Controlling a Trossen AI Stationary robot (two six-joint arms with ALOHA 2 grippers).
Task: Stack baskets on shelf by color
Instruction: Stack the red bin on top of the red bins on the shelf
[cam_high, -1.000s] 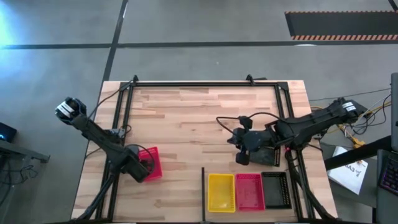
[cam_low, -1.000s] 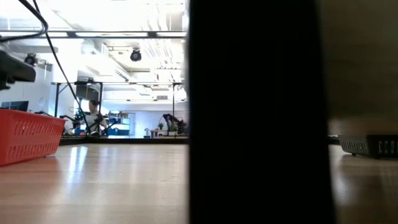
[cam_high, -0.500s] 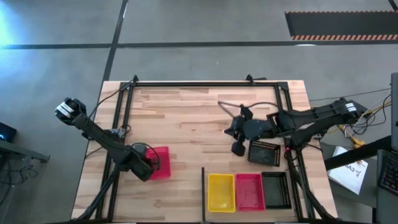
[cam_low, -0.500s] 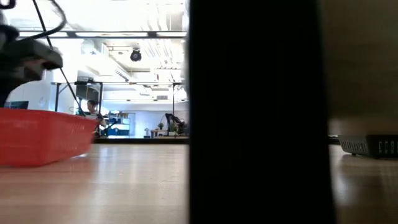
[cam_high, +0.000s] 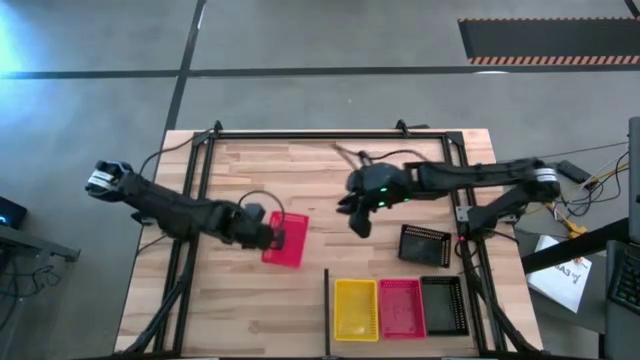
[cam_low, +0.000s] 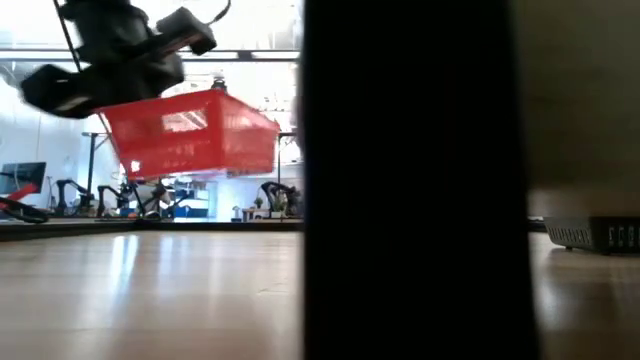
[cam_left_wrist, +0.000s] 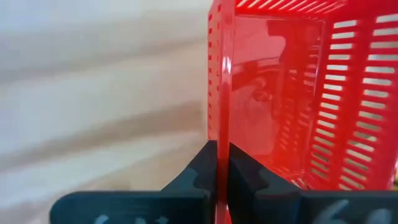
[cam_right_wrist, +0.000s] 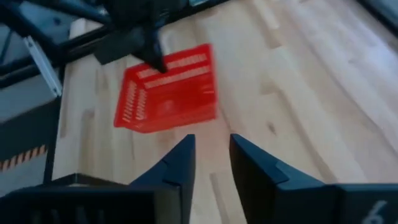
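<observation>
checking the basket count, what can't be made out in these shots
- Low view: a wide dark upright blocks the middle, hiding the shelf stacks; only one black basket's edge shows.
- High view: basket count per stack unreadable from above.
- Left wrist view: the red basket is cut off by the frame.

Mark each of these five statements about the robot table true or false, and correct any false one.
1. The left pincer is shut on the wall of a red basket. True.
2. The red basket rests flat on the table. False: in the low view it hangs in the air, clear of the wood.
3. The right pincer holds a black basket. False: its fingers are apart with nothing between them, and a loose black basket lies on the table beside that arm.
4. Three baskets sit in a row at the table's near edge: yellow, red, black. True.
5. The row of three is stacked in one pile. False: they lie side by side.
</observation>
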